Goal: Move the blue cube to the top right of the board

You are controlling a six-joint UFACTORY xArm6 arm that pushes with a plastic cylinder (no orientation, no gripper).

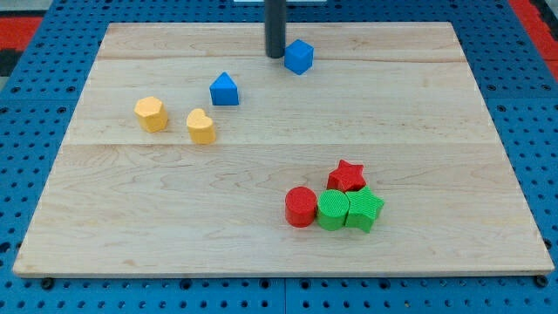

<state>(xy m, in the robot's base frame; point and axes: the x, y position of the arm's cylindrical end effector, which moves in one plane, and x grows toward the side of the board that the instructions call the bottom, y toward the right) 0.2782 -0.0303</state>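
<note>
My tip [275, 57] (a bare rod, no jaws to open or shut) stands just left of the blue cube [299, 57], upper middle of the board [436, 131]

Blue cube [299, 57] lies near the board's top edge, mid-width.

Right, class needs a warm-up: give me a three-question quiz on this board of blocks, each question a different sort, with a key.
1. True or false: my tip sits just to the view's left of the blue cube.
2. Multiple choice: which block touches the red star? A) yellow heart B) green star C) blue house-shaped block
3. Fill in: the red cylinder stands beside the green ____.

Key: 1 true; 2 B; 3 cylinder
</note>
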